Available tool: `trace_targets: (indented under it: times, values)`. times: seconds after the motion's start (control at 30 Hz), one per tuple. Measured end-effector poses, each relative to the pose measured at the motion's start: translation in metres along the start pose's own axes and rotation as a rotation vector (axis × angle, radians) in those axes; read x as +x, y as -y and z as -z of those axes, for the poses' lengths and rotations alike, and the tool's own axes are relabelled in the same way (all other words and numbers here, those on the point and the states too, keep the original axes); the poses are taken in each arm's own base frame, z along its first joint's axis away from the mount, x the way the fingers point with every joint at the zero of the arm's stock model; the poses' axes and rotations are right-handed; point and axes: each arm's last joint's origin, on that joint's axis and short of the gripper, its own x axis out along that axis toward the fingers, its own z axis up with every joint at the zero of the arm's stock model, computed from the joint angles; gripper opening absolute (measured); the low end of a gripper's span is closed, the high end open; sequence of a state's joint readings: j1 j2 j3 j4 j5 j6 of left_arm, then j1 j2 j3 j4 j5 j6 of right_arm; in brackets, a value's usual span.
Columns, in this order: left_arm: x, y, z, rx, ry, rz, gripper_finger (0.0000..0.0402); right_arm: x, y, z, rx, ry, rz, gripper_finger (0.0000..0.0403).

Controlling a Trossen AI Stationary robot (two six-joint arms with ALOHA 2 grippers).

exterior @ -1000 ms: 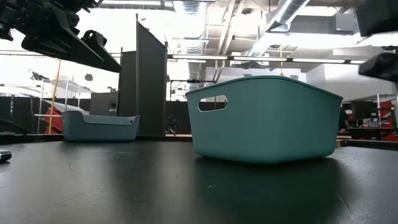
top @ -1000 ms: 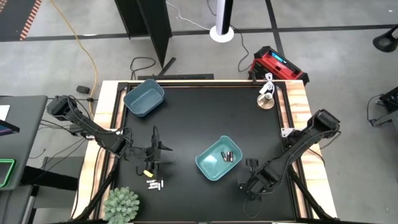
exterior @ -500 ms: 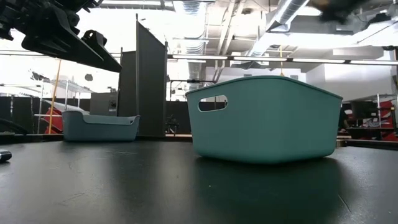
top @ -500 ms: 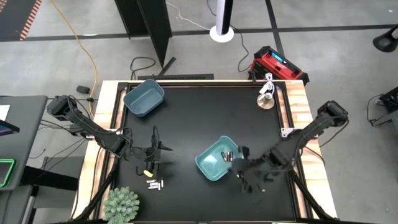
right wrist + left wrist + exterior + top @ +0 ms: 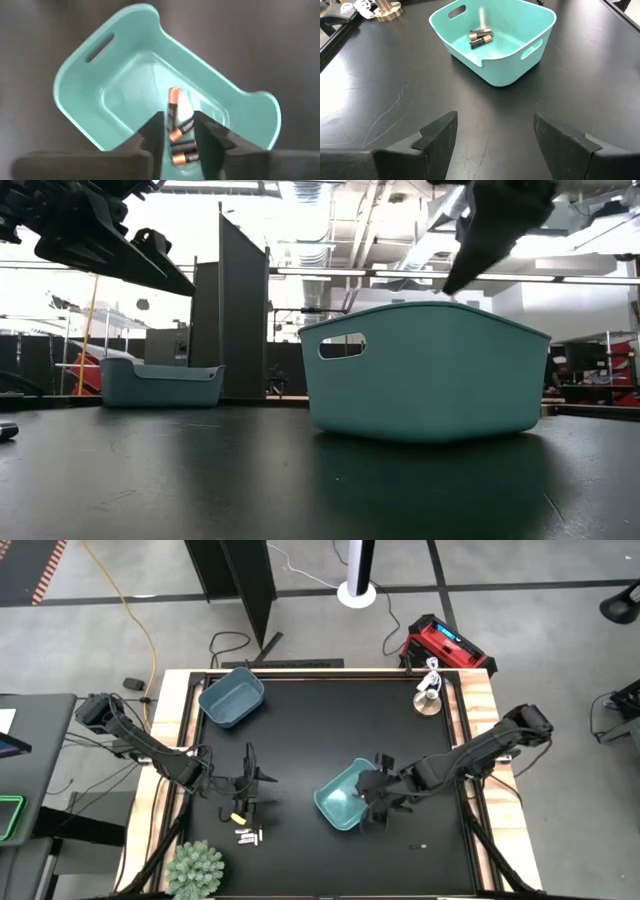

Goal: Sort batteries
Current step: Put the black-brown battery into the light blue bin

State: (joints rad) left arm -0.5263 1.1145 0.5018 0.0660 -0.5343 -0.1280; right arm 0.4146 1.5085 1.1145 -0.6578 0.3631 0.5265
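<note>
The teal bin (image 5: 345, 802) stands on the black table, and three dark, copper-ended batteries (image 5: 480, 39) lie on its floor. My right gripper (image 5: 177, 122) hovers over this bin, open by a narrow gap. A fourth dark battery (image 5: 173, 106) shows upright below the fingertips; in the left wrist view it is a pale streak (image 5: 481, 17) inside the bin. Several more batteries (image 5: 247, 837) lie on the table near the front left. My left gripper (image 5: 250, 790) is open above the table, just behind them, and holds nothing.
A blue bin (image 5: 231, 697) sits at the table's far left corner. A green plant ball (image 5: 195, 868) is at the near left corner. A brass-coloured object (image 5: 428, 700) stands at the far right. A small yellow piece (image 5: 237, 817) lies under the left gripper.
My right gripper has risen from the table to the right of the teal bin and swung left to a spot over the bin. A battery now shows in the air beneath it, inside the bin.
</note>
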Motion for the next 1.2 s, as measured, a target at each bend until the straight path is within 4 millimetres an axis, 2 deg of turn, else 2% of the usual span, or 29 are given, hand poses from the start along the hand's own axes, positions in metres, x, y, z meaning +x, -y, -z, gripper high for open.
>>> trace_targets:
  times: [0.17,0.3,0.43,0.6,0.83,1.0,1.2]
  values:
    - [0.0,0.0,0.0,0.0,0.0,0.0,0.0258,0.001,0.002,0.0,0.0,-0.003,0.015,0.0197]
    - [0.0,0.0,0.0,0.0,-0.001,0.0,0.0258,-0.007,0.002,0.002,-0.009,-0.005,0.012,0.0224]
    - [0.0,0.0,0.0,0.001,-0.001,0.0,0.0258,-0.02,-0.001,0.013,-0.004,-0.044,0.015,0.0225]
    - [0.0,0.0,0.0,0.002,-0.004,0.0,0.0258,-0.04,-0.009,0.039,0.023,-0.163,0.029,0.0222]
    - [0.0,0.0,0.0,0.003,-0.004,-0.001,0.0258,-0.063,-0.044,0.089,0.026,-0.298,-0.002,0.0221]
    - [0.0,0.0,0.0,0.006,-0.004,-0.001,0.0258,-0.062,-0.068,0.117,0.066,-0.32,0.003,0.0221]
    - [0.0,0.0,0.0,0.006,-0.004,-0.001,0.0258,-0.038,-0.093,0.137,0.068,-0.389,0.005,0.0221]
